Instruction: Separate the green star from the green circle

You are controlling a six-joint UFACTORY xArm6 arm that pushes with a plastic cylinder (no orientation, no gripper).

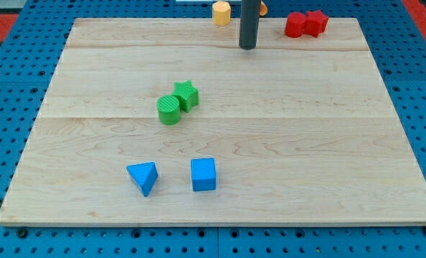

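Note:
The green star (186, 94) lies left of the board's middle, touching the green circle (169, 110), which sits just below and to the left of it. My tip (248, 47) is at the view's top centre, well above and to the right of both green blocks and apart from them.
A blue triangle (143, 177) and a blue cube (204, 174) lie near the view's bottom. A yellow block (221, 12) sits at the top edge left of the rod; another one shows partly behind the rod. Two red blocks (304, 24) sit at the top right. The wooden board (328, 143) rests on a blue pegboard.

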